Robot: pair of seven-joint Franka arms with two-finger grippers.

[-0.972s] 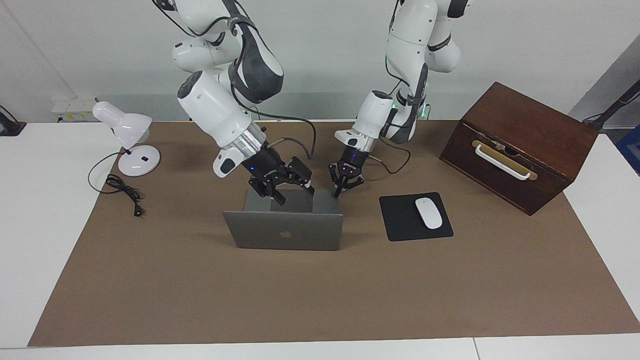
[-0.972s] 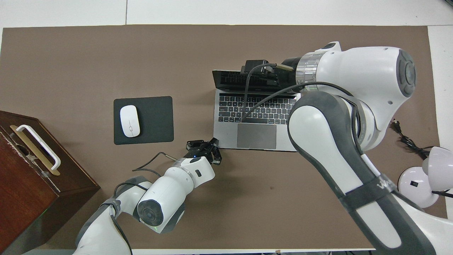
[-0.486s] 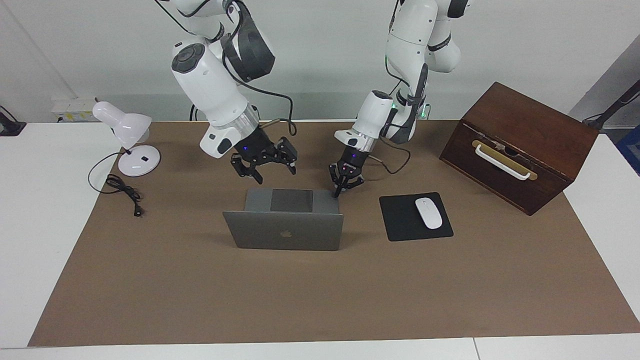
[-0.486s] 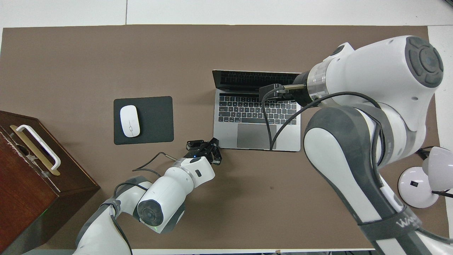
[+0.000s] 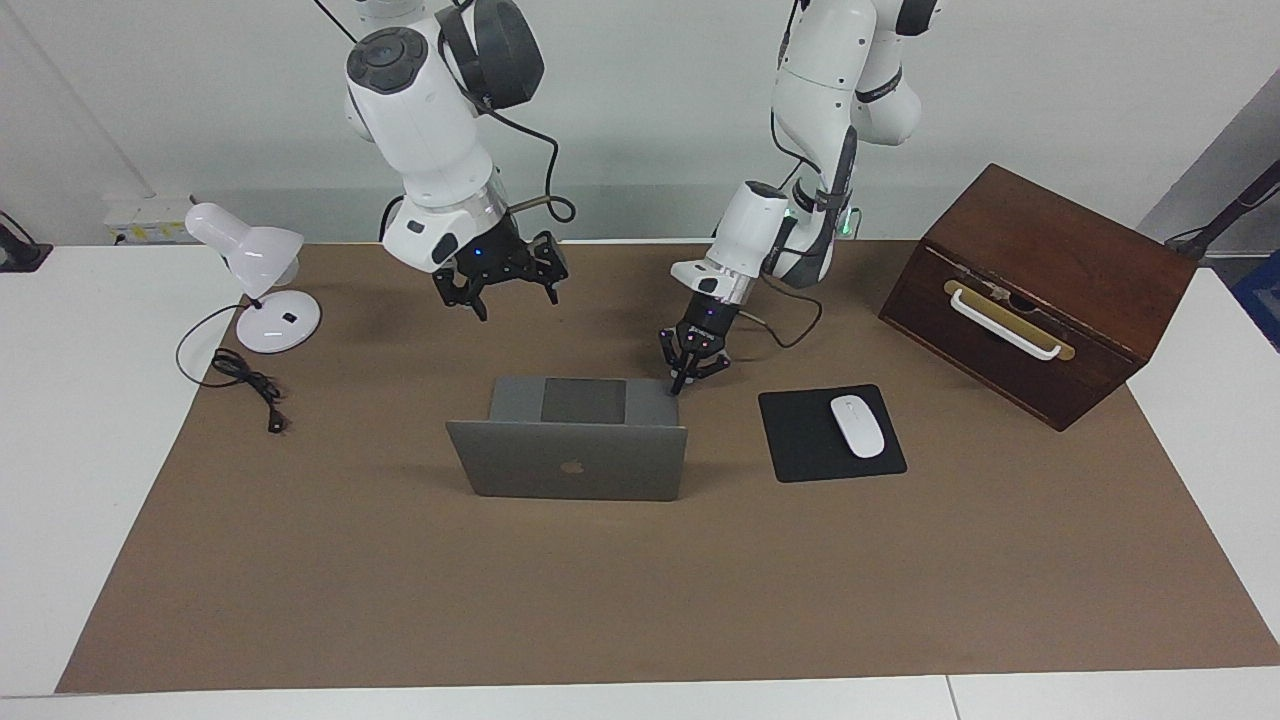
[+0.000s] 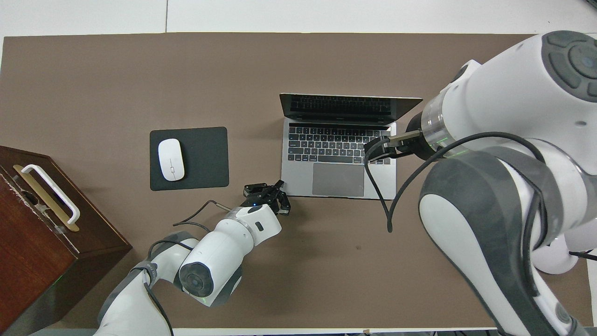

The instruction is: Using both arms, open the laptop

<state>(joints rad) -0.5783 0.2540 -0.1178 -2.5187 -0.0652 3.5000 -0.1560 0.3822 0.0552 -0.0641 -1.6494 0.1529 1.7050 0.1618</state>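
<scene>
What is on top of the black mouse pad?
A white mouse lies on the mouse pad, toward the edge nearer the wooden box. Nothing else rests on the pad. What lies beneath the mouse is covered.

The table is white, and a plain brown mat covers most of it. At centre frame the laptop has a silver-grey lid with a dark logo; from overhead its keys are black and its trackpad a darker grey. The mouse pad is flat black with a white mouse on it. At right of the facing view the box is dark reddish-brown wood with a white handle on a brass-coloured plate. The lamp at left is white with a black cord. Both arms are white with dark grey bands and black grippers.
</scene>
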